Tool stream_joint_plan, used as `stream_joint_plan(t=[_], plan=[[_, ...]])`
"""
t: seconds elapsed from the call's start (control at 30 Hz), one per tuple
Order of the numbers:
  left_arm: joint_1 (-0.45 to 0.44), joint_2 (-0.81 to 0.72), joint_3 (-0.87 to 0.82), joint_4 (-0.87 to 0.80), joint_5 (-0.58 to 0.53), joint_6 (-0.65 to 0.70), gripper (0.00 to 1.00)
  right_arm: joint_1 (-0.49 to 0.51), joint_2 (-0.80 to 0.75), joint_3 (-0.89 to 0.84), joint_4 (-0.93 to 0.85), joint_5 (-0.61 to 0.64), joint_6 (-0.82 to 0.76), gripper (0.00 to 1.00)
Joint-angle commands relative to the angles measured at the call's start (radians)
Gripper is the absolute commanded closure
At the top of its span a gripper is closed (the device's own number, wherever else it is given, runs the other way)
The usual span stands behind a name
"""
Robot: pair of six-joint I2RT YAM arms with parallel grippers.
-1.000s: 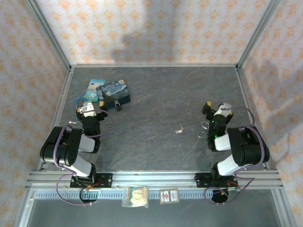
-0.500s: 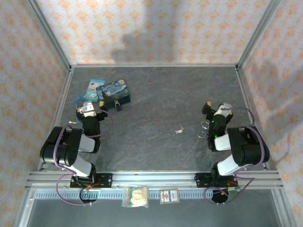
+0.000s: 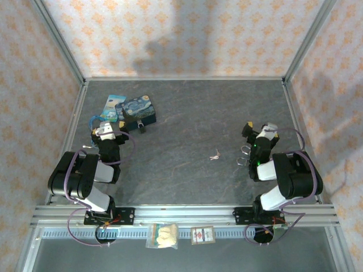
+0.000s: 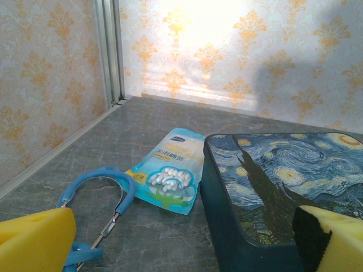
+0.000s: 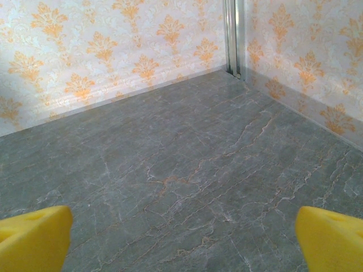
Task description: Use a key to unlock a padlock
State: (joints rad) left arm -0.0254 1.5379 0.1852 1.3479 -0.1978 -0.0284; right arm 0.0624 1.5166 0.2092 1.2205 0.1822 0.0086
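Noting both grippers spread; padlock hanging on the tin's front latch, key lying loose on the table

Top view: the left gripper (image 3: 103,126) sits at the left of the frame, pointing toward the upper left. The right gripper (image 3: 260,130) sits at the right of the frame. Both arms are folded close to their bases.

Left gripper: jaws spread wide, nothing between them. In its wrist view the yellow pads (image 4: 35,241) occupy the lower corners, with grey table (image 4: 153,238) in the gap.

Right gripper: also spread wide, nothing pinched. Its wrist view looks across bare stone-patterned table to the wallpapered walls (image 5: 113,51).

Padlock (image 3: 140,127): a small dark body, upper left of the frame, hanging on the front latch of the starry-night tin (image 3: 136,110). It is too small to tell how the shackle stands.

Key (image 3: 214,156): pale and silvery, on the table just right of centre. It is well apart from the padlock and nearer the right gripper than the left.

Other items:
- A blue pouch (image 3: 112,104) lies flat against the tin's left side.
- A blue stethoscope (image 4: 105,190) lies below and left of the pouch in the left wrist view, near the left pad.
- Wire loops (image 3: 244,152) lie just left of the right arm.
- A snack bag (image 3: 161,235) and a small card packet (image 3: 202,234) rest at the bottom of the frame, below the rail.
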Motion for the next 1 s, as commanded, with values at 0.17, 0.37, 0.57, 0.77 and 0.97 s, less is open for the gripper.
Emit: stream_joint_plan(t=[0.17, 0.37, 0.57, 0.77, 0.97], plan=[[-0.034, -0.194, 0.146, -0.357, -0.181, -0.027, 0.04, 0.031, -0.185, 0.155, -0.335, 0.1, 0.014, 0.0], [-0.11, -0.318, 0.242, -0.506, -0.136, -0.141, 0.04, 0.047, -0.271, 0.327, -0.792, 0.046, 0.32, 0.05], [-0.25, -0.311, 0.352, -0.634, 0.038, -0.318, 0.04, 0.102, -0.205, 0.46, -1.244, -0.132, 0.508, 0.23], [-0.411, -0.248, 0.376, -0.617, 0.081, -0.444, 0.04, 0.216, -0.169, 0.459, -1.356, -0.327, 0.492, 0.38], [-0.464, -0.191, 0.384, -0.582, 0.149, -0.534, 0.06, 0.363, -0.067, 0.528, -1.496, -0.319, 0.463, 0.56]])
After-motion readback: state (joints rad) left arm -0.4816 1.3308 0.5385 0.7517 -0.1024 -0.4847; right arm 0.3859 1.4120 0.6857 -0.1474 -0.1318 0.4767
